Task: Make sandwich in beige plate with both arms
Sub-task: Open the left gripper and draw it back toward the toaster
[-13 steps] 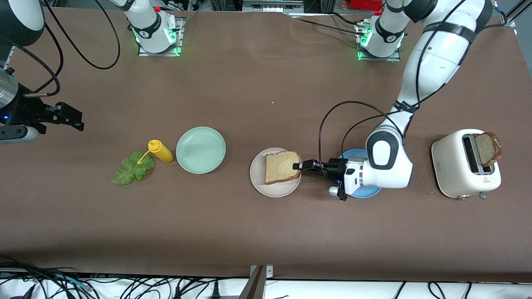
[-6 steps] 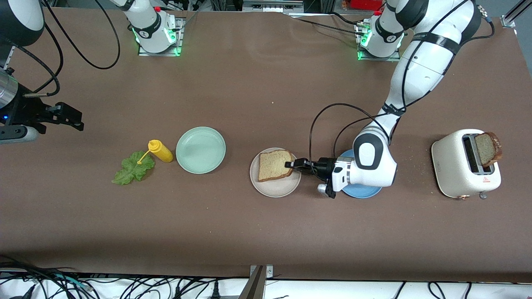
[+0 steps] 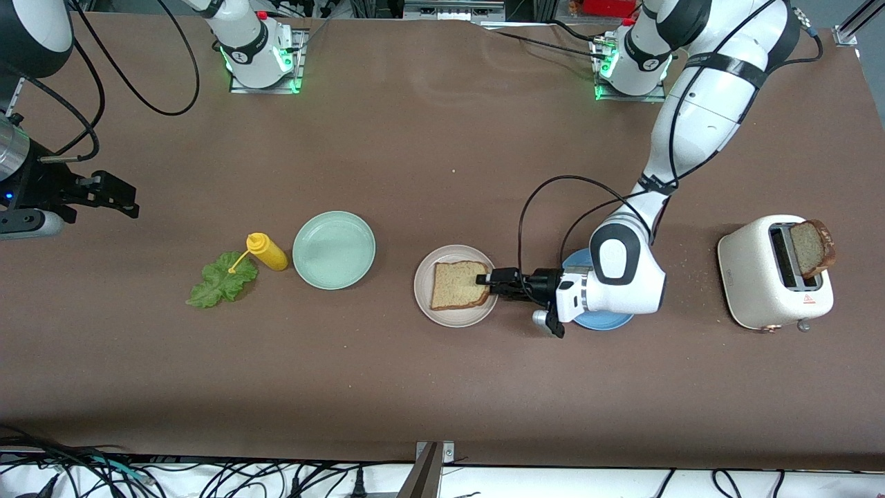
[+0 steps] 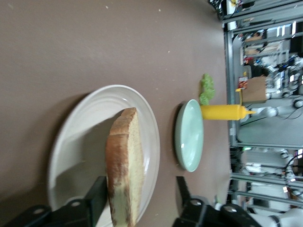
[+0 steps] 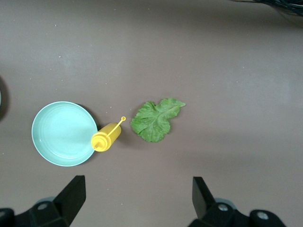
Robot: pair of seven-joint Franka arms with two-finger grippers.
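Right gripper (image 3: 131, 205) waiting with fingers spread, high over the right arm's end of the table. Lettuce leaf (image 3: 220, 280) flat on the table beside the mustard bottle (image 3: 266, 252) and mint-green plate (image 3: 334, 250). Bread slice (image 3: 458, 284) lying on the beige plate (image 3: 442, 315). Left gripper (image 3: 485, 280) at the slice's edge, fingers parted, not clamping. Toaster (image 3: 774, 273) holding another slice (image 3: 810, 247).

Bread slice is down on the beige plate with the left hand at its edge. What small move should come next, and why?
Probably draw the left hand back off the bread slice: the slice lies on the beige plate, and the left wrist view shows the fingers spread, one clear of it. The lettuce leaf lies untouched beneath the waiting, open right hand.
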